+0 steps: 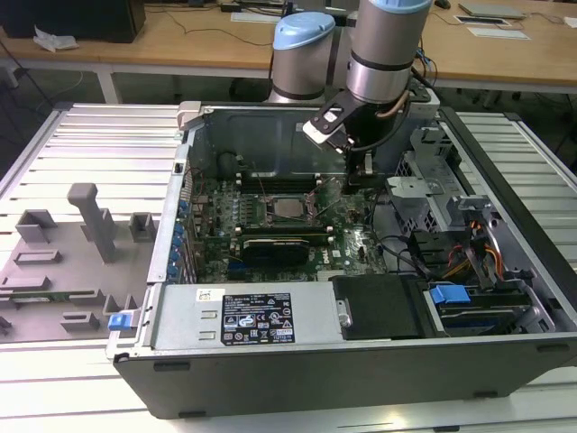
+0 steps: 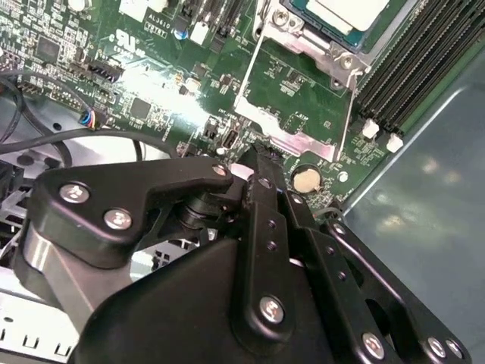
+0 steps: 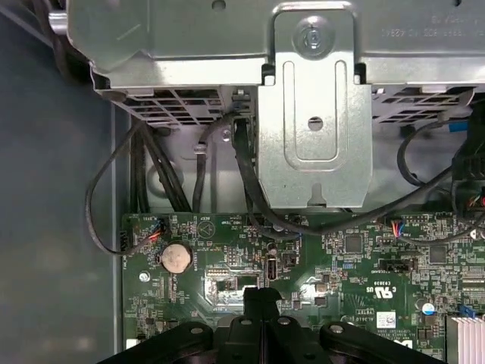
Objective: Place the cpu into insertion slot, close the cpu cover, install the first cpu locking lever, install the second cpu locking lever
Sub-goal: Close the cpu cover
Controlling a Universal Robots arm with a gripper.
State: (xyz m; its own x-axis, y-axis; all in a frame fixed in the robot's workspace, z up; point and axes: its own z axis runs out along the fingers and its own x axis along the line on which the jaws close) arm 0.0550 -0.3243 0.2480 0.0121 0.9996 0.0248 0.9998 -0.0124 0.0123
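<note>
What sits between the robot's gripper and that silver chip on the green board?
In the second wrist view, a thin silver metal frame lies between the gripper and the chip, green board showing through its window.

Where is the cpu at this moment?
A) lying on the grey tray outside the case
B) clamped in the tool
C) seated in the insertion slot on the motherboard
C: in the exterior view the cpu lies flat in the insertion slot, while the tool hangs over the motherboard to the exterior view's right of it, shut on nothing.
</note>
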